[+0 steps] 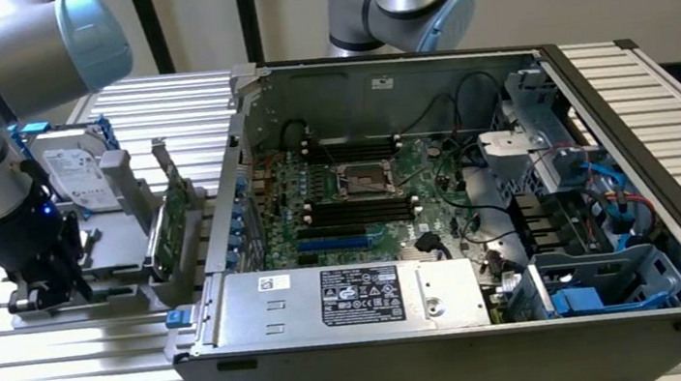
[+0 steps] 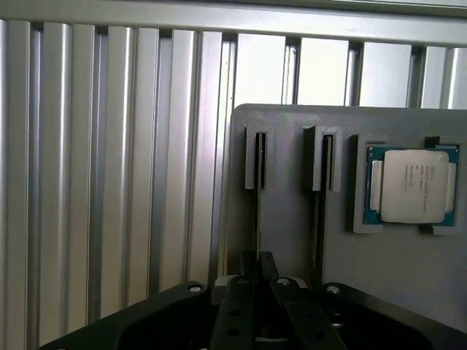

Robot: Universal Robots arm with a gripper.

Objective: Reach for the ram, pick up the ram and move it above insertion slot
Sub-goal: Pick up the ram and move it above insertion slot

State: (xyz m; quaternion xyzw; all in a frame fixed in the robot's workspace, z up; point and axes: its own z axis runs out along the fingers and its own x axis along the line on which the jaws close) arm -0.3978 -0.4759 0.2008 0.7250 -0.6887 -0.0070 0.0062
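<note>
1. The ram stands on edge in a slot of the gray holder. In the wrist view it is only a thin dark line seen from above.
2. Its long axis lies level along the holder, running from the gripper to a slotted post at the far end. Its flat faces are upright.
3. The end nearest the gripper is covered by the fingers, so I cannot see where the stick stops. Its green face and chips are turned out of sight.
4. The fingers are drawn in tight, with almost no gap between them.
5. In the exterior view the gripper is down low on the holder, at that view's left. It blocks part of the ram there.
6. A second slotted post and a matching dark line run alongside the first. I cannot tell whether that slot is filled.
7. Just beyond it, a processor lies flat in a recess of the holder.
8. A hard drive stands upright behind the gripper, and a broader green card stands on edge beside the open computer case.
9. Everything rests on a ribbed metal table.
</note>
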